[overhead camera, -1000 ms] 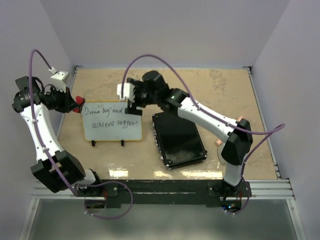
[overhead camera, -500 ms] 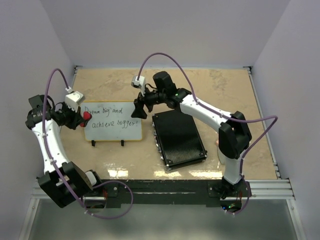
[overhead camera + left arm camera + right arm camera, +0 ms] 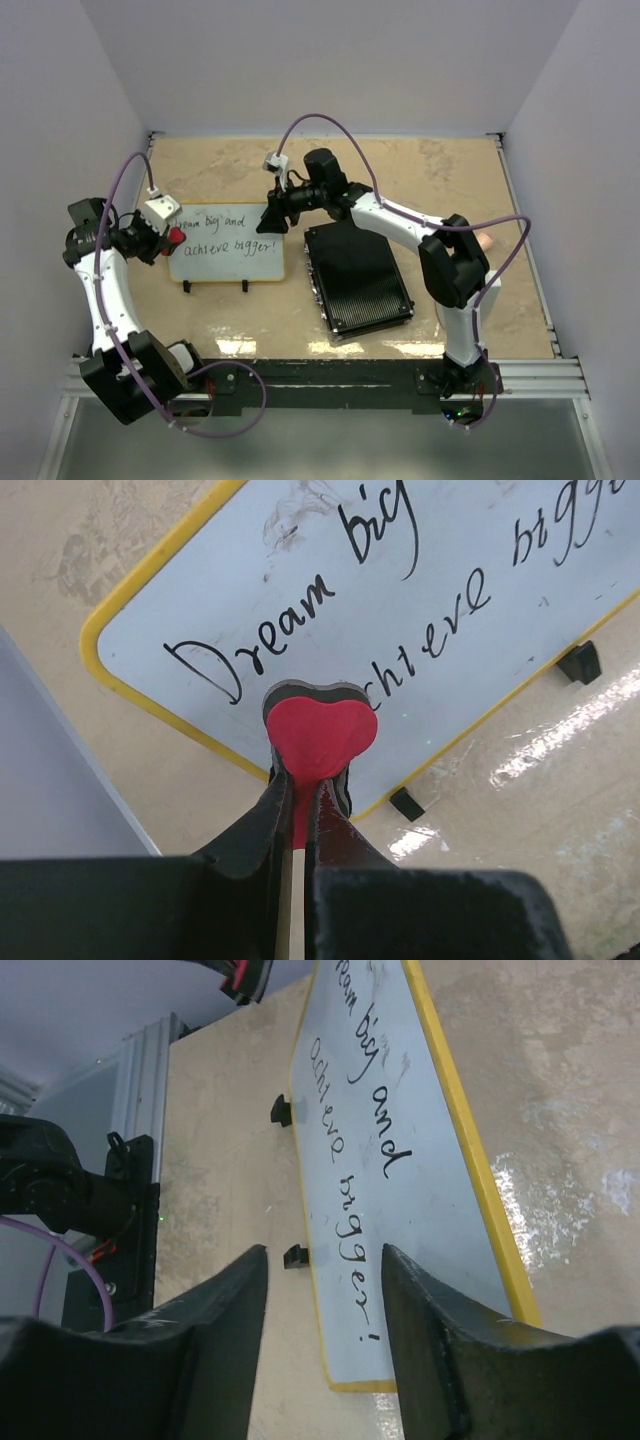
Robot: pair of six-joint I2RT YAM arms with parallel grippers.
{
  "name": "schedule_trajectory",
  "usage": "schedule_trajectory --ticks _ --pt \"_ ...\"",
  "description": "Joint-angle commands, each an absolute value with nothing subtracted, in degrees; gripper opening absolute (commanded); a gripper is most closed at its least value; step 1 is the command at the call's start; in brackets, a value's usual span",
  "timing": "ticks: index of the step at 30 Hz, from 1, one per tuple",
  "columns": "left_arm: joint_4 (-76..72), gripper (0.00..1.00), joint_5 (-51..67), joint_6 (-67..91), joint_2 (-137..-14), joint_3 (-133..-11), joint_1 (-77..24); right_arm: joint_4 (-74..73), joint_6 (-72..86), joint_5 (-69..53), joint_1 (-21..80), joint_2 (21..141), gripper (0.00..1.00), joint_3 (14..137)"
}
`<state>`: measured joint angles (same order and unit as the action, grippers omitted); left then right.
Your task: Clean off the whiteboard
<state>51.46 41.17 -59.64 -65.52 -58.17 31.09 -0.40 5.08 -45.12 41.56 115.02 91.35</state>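
Observation:
The whiteboard (image 3: 225,247) stands on little black feet at the table's left, with black handwriting "Dream big and achieve bigger!". It fills the top of the left wrist view (image 3: 420,590) and shows in the right wrist view (image 3: 410,1170). My left gripper (image 3: 170,238) is shut on a red heart-shaped eraser (image 3: 320,735), which sits at the board's left edge by the word "Dream". My right gripper (image 3: 272,216) is open and empty at the board's right edge; in its wrist view (image 3: 322,1256) the jaws stand wide apart around the board's lower right corner.
A black ribbed rectangular case (image 3: 358,278) lies right of the board, under the right arm. Side walls stand close on the left and right. A black board foot (image 3: 296,1256) shows between my right fingers.
My left gripper has moved down and right with the eraser to the board's left edge. My right gripper has shifted from over the board's top right to its right edge, and that arm's elbow folded in.

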Motion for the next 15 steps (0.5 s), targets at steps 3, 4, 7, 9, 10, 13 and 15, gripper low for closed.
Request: schedule_trajectory --ticks 3,4,7,9,10,13,15 --pt "40.3 0.00 41.0 -63.6 -61.3 -53.5 31.0 6.0 9.4 -48.6 41.5 114.3 0.45 90.6" --pt "39.9 0.00 41.4 -63.4 -61.3 -53.5 31.0 5.5 9.2 -48.6 41.4 114.3 0.43 90.8" --pt "37.8 0.00 42.6 -61.6 -62.8 -54.1 31.1 5.2 8.7 -48.6 41.4 114.3 0.35 91.1" --pt "35.9 0.00 43.9 -60.6 -63.8 -54.6 31.0 5.2 8.7 -48.9 41.5 114.4 0.32 91.2" --pt "35.2 0.00 44.3 -60.3 -64.2 -54.6 31.0 5.1 8.8 -48.9 41.4 114.4 0.27 91.2" --pt "33.9 0.00 45.6 -60.7 -65.6 -55.9 31.0 4.5 8.2 -48.6 41.4 114.3 0.30 91.1" --pt "35.1 0.00 46.5 -62.2 -66.7 -57.2 31.0 4.2 7.8 -49.1 40.9 113.5 0.35 91.4"
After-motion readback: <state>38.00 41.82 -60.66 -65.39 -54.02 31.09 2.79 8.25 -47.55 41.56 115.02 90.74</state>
